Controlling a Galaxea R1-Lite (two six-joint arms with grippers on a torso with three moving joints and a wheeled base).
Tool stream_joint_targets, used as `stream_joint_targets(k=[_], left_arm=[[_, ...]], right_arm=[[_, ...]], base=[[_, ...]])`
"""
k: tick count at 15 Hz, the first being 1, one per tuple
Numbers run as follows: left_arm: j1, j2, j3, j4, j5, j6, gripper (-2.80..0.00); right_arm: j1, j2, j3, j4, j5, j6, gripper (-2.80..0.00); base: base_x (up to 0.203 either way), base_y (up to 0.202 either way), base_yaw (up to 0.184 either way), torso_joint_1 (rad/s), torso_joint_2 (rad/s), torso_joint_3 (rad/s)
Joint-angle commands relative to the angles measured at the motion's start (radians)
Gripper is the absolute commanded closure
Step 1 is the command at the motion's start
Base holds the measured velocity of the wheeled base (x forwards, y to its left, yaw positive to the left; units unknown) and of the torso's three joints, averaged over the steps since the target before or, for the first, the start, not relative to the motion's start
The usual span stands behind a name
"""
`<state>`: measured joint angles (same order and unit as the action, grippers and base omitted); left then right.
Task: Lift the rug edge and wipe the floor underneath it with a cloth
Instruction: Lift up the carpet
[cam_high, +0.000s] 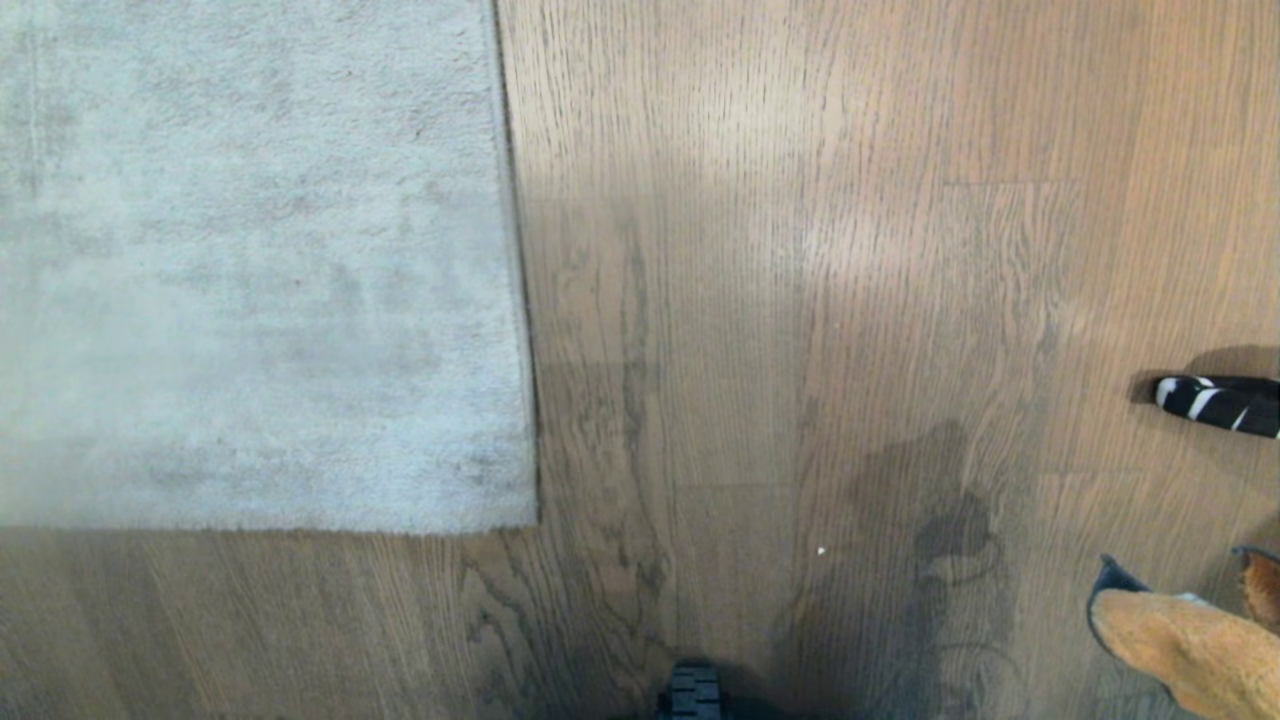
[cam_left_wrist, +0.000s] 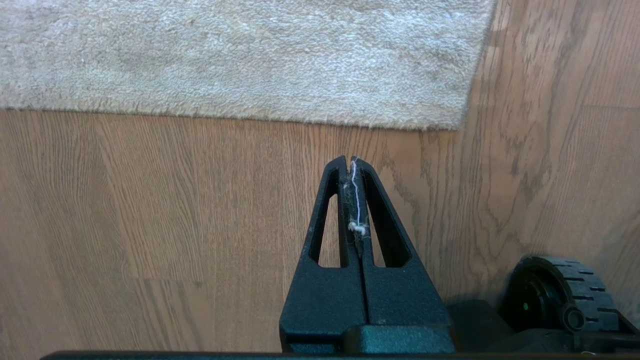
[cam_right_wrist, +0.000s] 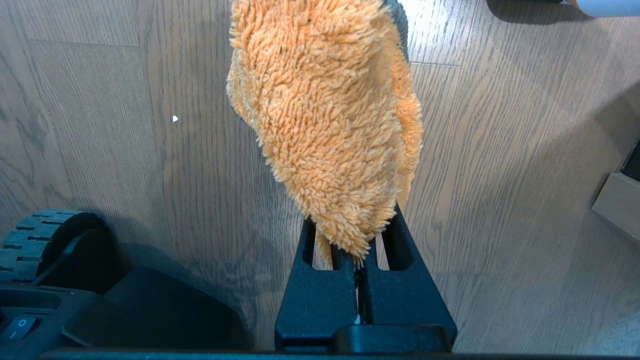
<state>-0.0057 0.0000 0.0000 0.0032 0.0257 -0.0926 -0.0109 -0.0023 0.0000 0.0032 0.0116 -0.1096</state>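
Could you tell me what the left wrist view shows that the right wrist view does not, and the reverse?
Only the left wrist view shows the rug edge, with its square corner lying flat, and the left end effector shut and empty, apart from a wisp of lint between its fingers. Only the right wrist view shows the right end effector shut on the orange cloth, which drapes past its fingers, and a small white speck on the planks. Both views show the wood floor and a black ribbed wheel of the base.
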Motion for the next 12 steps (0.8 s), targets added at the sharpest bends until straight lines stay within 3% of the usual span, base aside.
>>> stream_joint_targets(k=[1,12], left_arm=[[0.000,0.000,0.000,0.000,0.000,-0.001,0.00],[0.000,0.000,0.000,0.000,0.000,-0.001,0.00]], right_arm=[[0.000,0.002,0.000,0.000,0.001,-0.001,0.00],[0.000,0.002,0.000,0.000,0.001,-0.001,0.00]], base=[[0.000,0.000,0.000,0.000,0.00,0.000],[0.000,0.000,0.000,0.000,0.00,0.000]])
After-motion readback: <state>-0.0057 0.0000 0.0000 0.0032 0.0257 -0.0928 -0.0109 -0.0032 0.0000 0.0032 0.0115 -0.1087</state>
